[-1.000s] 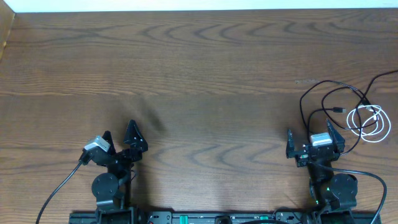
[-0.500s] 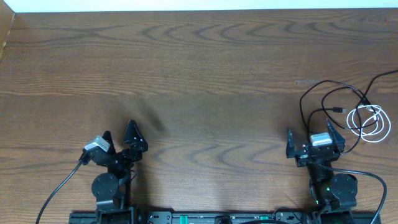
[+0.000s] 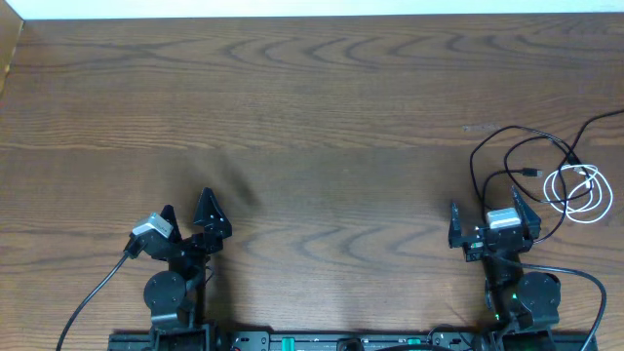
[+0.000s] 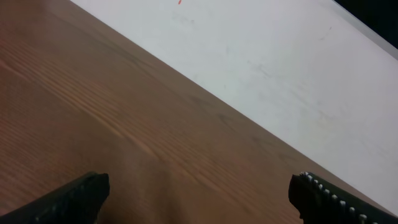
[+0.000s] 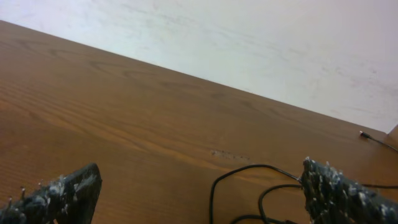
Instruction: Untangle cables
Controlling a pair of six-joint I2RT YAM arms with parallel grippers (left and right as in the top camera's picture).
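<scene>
Well, in the overhead view your left gripper [image 3: 187, 207] sits lower left with its fingers spread. Your right gripper [image 3: 486, 211] sits lower right, equally released. The black cables [image 3: 526, 130] loop at the right edge, meeting the coiled white cable [image 3: 577, 191].

In the left wrist view, the fingers are parted over the table [image 4: 155, 143].

In the right wrist view, the black cables curve at the lower right.

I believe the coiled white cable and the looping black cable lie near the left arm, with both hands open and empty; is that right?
Not quite: the overhead view shows the coiled white cable and the looping black cable near the right arm, not the left. The left hand and right hand are open and empty.
</scene>
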